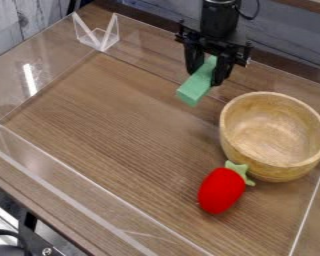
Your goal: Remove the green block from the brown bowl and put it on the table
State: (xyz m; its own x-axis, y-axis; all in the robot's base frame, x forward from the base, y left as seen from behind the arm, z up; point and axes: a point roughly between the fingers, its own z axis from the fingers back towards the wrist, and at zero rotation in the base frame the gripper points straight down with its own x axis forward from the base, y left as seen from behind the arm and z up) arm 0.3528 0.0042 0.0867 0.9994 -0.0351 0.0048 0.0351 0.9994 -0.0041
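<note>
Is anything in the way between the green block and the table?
Nothing visible. The block hangs tilted in the gripper, its lower end at or just above bare table. The bowl and the strawberry sit off to the side.
</note>
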